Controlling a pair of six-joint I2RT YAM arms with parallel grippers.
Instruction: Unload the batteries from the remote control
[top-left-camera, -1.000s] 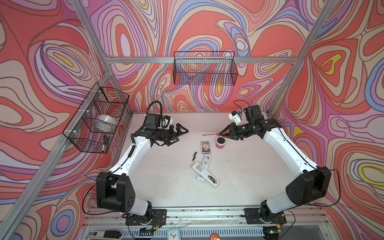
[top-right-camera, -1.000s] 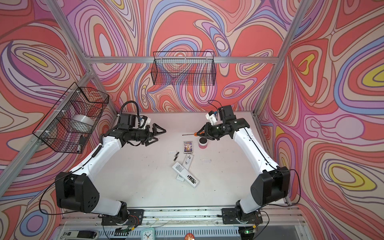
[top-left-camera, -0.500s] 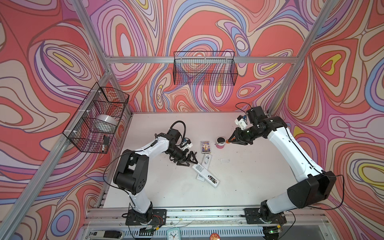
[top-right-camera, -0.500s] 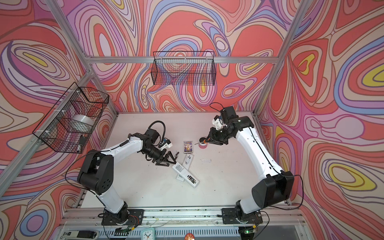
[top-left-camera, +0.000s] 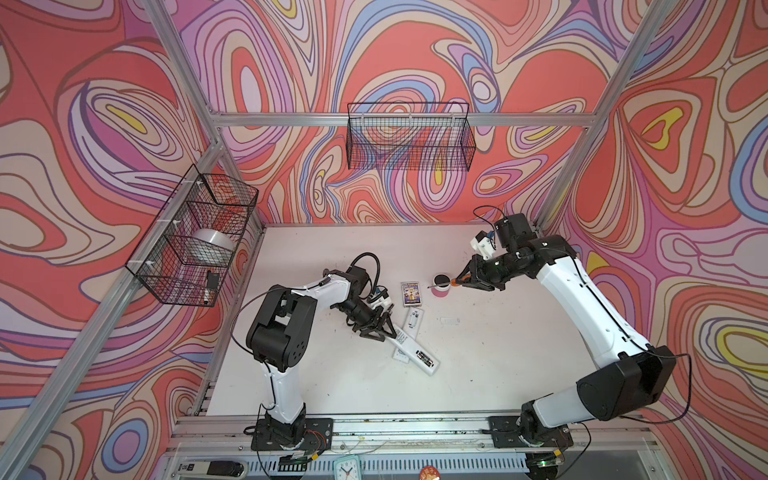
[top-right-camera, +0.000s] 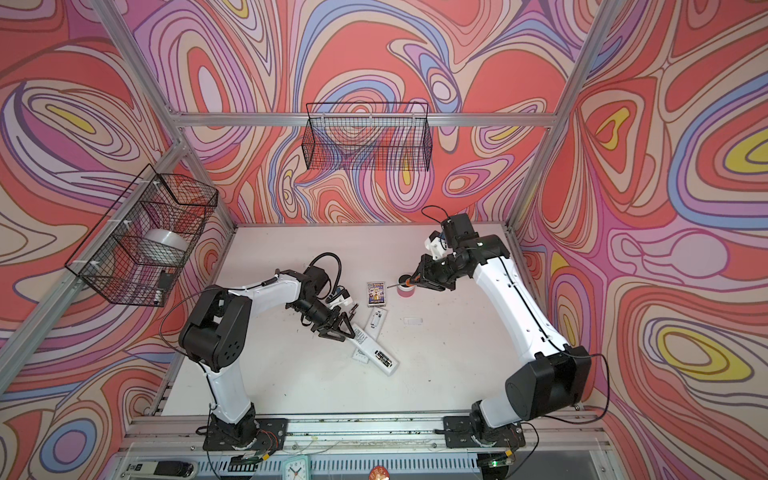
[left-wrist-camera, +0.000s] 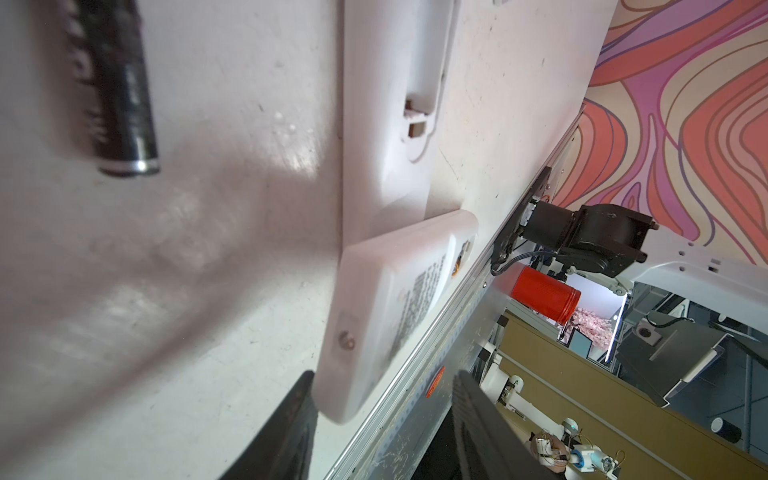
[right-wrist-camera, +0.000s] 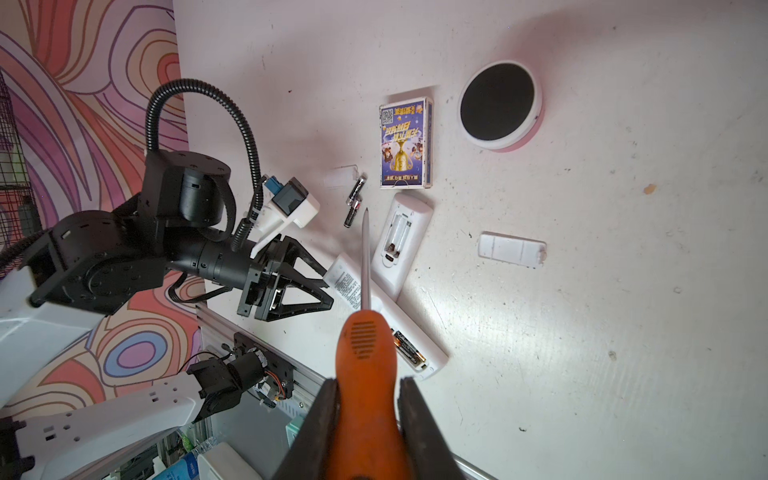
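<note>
Centre of the scuffed white table (top-left-camera: 332, 374): left gripper (left-wrist-camera: 382, 376) sits low at the labelled end of the long remote (top-left-camera: 417, 352). Its black fingers (left-wrist-camera: 291, 436) are part-spread either side of that rounded white plastic corner. One is just beside the edge and the other is clear of it, so no clamp. Long remote lies across the short remote (right-wrist-camera: 399, 245), whose moulded battery bay is empty. Seated batteries (right-wrist-camera: 409, 353), a dark pair with gold ends, lie in the long remote's bay at the end away from the left gripper. Loose batteries (right-wrist-camera: 357, 192), two slim dark cylinders, lie on the table just beside the glossy blue card box (right-wrist-camera: 405, 143); left wrist view catches one, blurred. Flat white battery cover (right-wrist-camera: 511, 249) lies apart from both remotes. Right gripper (right-wrist-camera: 368, 386) is clamped tight on the orange grooved handle of the screwdriver (right-wrist-camera: 361, 353), thin steel shaft out front, near the round pink puck (top-left-camera: 439, 289) with matte black top.
</note>
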